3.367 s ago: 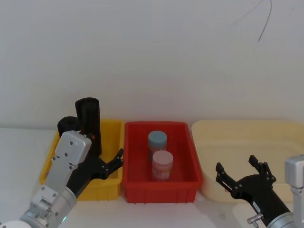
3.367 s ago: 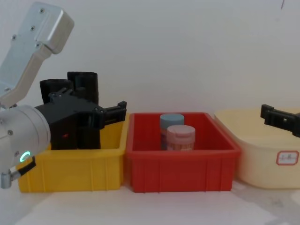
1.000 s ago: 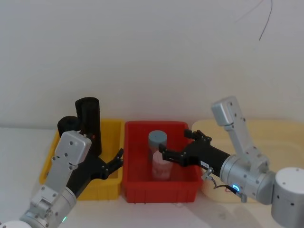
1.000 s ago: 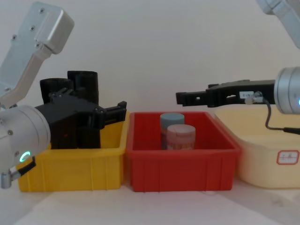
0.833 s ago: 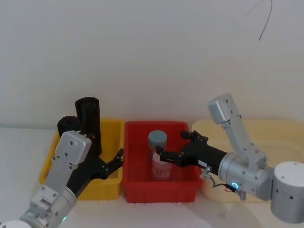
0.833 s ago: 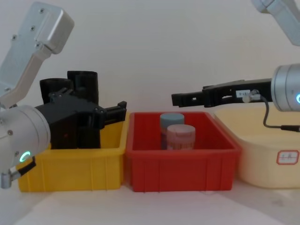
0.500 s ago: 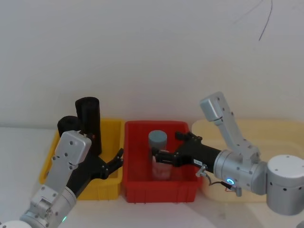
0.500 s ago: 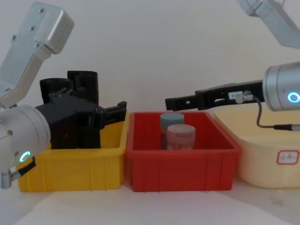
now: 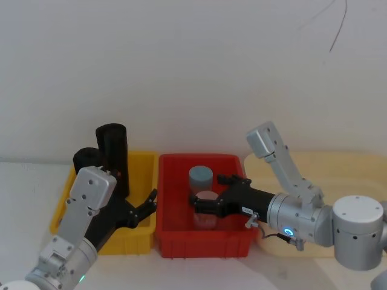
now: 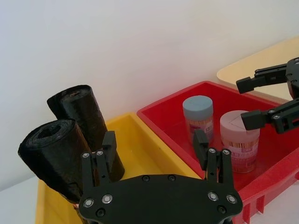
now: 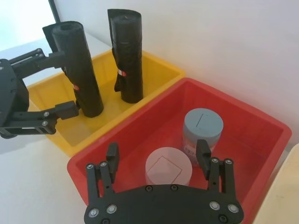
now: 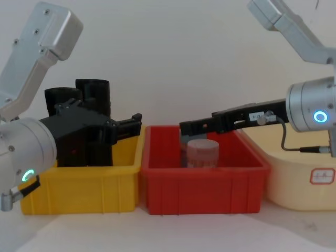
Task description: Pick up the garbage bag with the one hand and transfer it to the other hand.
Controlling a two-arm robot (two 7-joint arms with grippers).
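While the garbage bag (image 9: 86, 159) stood on end in the left rear part of the yellow bin (image 9: 143, 170), neither gripper was holding it. It was a black roll, and a red label band (image 11: 76, 87) crossed its side about half way down. Just beside it, on its right and nearer to the wall, stood the taller roll (image 9: 112, 151), also black; whether the two touched, I could not tell. The left gripper (image 9: 147, 208) hung over the right half of the same bin, near the two rolls, with its fingers spread wide and nothing between them; whether one finger touched a roll, I could not tell either. A green ring (image 12: 27, 175) glowed on that arm. Next to the yellow bin on the right was the red bin (image 9: 205, 246), with a blue-lidded jar (image 9: 200, 177) at the back and a pink-lidded jar (image 9: 207, 219) in front of it. The right gripper (image 9: 207, 191) was stretched out from the right over the red bin, just above the pink-lidded jar, its fingers also wide apart and empty, well apart from the garbage bag. A blue ring (image 9: 289, 231) glowed on the right arm, and the cream tub (image 9: 351, 175) lay at the right of the red bin.
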